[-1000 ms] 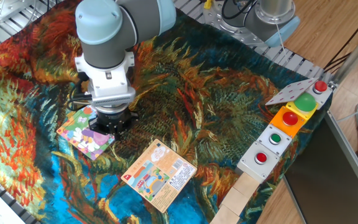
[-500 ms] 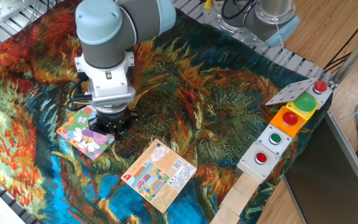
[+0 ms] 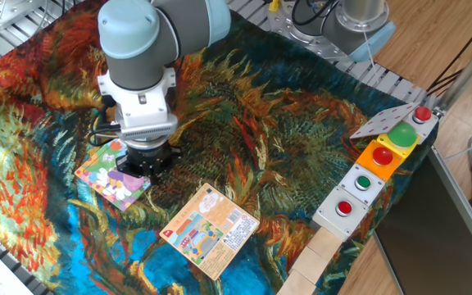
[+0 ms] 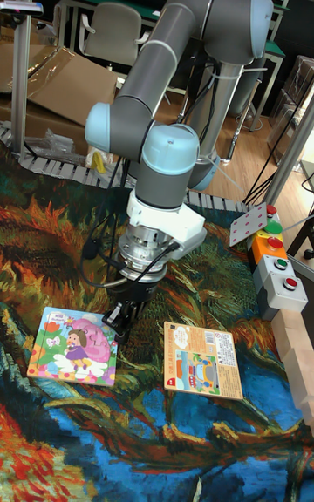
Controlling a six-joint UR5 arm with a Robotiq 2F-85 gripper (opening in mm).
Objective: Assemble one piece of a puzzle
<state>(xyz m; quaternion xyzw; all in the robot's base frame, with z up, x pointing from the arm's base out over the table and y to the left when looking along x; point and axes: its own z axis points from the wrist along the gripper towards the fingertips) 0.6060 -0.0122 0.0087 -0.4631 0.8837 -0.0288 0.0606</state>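
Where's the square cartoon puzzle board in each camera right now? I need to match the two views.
Fixed view: square cartoon puzzle board lies lower left, partly under the black gripper.
Tall fixed view: lower left, left of the gripper.
Shared landmark: orange-peach printed card, on the board's right in both.

The robot arm (image 4: 166, 57) is made of fat grey tubes with round light-blue caps on the joints. Below sits a white block with ridges, then a silver ring. A thin black cable (image 4: 98, 245) loops beside it. The gripper (image 4: 120, 317) is small and black.
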